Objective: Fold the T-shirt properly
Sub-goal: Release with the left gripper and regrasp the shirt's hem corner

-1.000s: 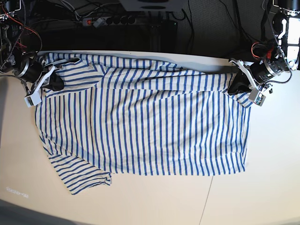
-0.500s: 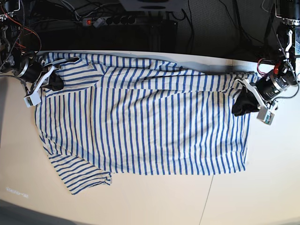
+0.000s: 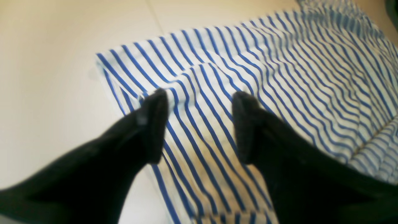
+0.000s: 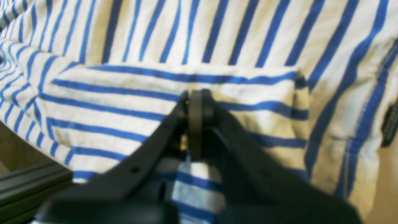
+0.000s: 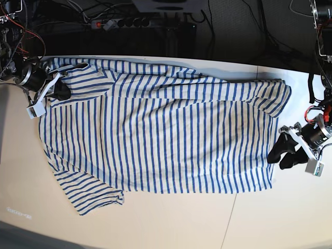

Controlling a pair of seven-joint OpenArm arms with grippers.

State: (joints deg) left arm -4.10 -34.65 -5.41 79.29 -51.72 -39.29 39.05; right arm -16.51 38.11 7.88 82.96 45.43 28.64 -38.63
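Since a moment ago the left gripper (image 5: pixel 287 152) let go; jaws wide beside the soft, limp blue-striped white cotton T-shirt (image 5: pixel 166 135). Right gripper (image 4: pixel 196 102) pinches its edge; grasp hems.

1. The T-shirt (image 5: pixel 166 135) is white with thin blue stripes and lies spread flat across the table, its long side running left to right in the base view.
2. One short sleeve (image 5: pixel 93 194) sticks out at the near left corner.
3. The far right corner is rumpled and folded over.
4. My right jaws pinch a fold of its cloth (image 4: pixel 199 174) at the far left end.
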